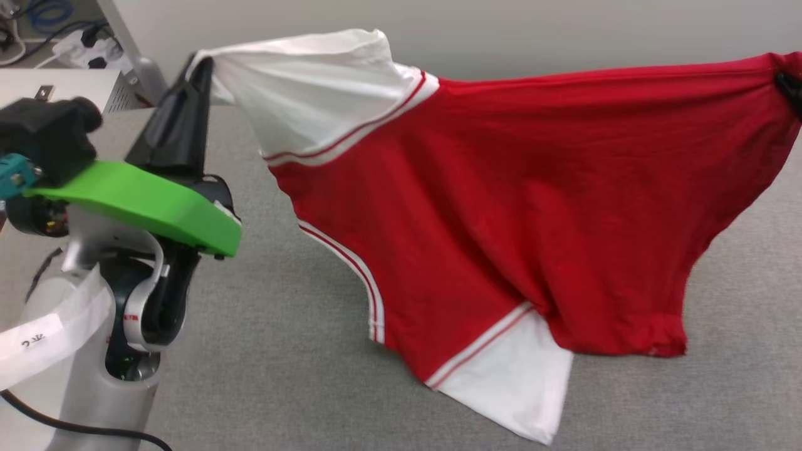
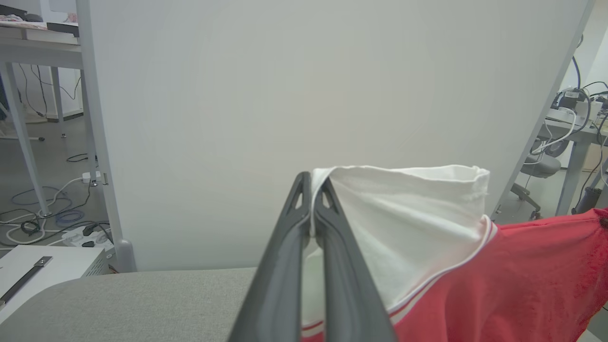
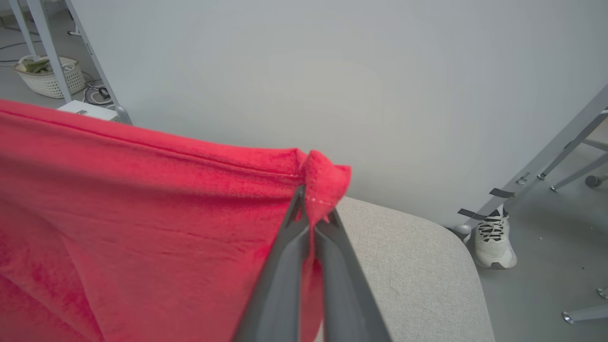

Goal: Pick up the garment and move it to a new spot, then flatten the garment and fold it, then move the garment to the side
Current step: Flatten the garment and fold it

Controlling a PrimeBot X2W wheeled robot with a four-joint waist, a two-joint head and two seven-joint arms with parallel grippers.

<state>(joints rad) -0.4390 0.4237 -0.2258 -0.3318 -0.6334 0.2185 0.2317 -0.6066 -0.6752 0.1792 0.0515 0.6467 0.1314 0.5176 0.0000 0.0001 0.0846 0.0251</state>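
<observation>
Grey table (image 1: 282,376) under my garment (image 1: 532,207). Left gripper (image 2: 312,185) pinches sleeve (image 2: 408,209), right gripper (image 3: 312,211) red corner (image 3: 328,176) (its camera catches a shoe (image 3: 494,240)).

The counter (image 1: 282,351) is covered in grey woven fabric and has rounded corners. The lower white sleeve and a hem corner of the red T-shirt (image 1: 501,207) rest on it.
</observation>
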